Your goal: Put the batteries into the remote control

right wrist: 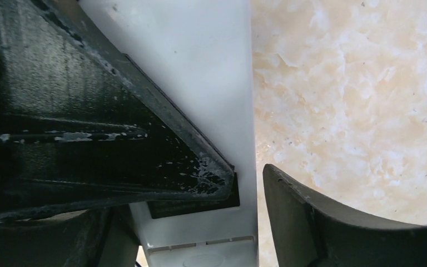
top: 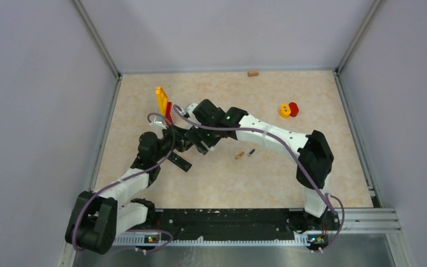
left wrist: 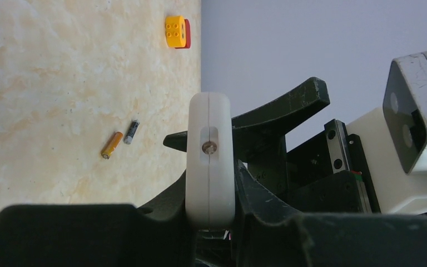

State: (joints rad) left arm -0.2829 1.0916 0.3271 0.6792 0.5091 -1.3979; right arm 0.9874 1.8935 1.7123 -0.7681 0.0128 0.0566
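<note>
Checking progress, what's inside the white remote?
Nothing inside shows: the remote appears end-on, its casing hiding any cells. An orange battery and a dark battery lie on the table.

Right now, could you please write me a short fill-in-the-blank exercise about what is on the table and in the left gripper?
1. The remote clamped in the left gripper is ____ in colour.
2. The orange battery lies beside the dark battery, so ____ cells can be seen loose on the table.
3. The yellow block touches a ____ block.
Missing words: white; two; red.
</note>
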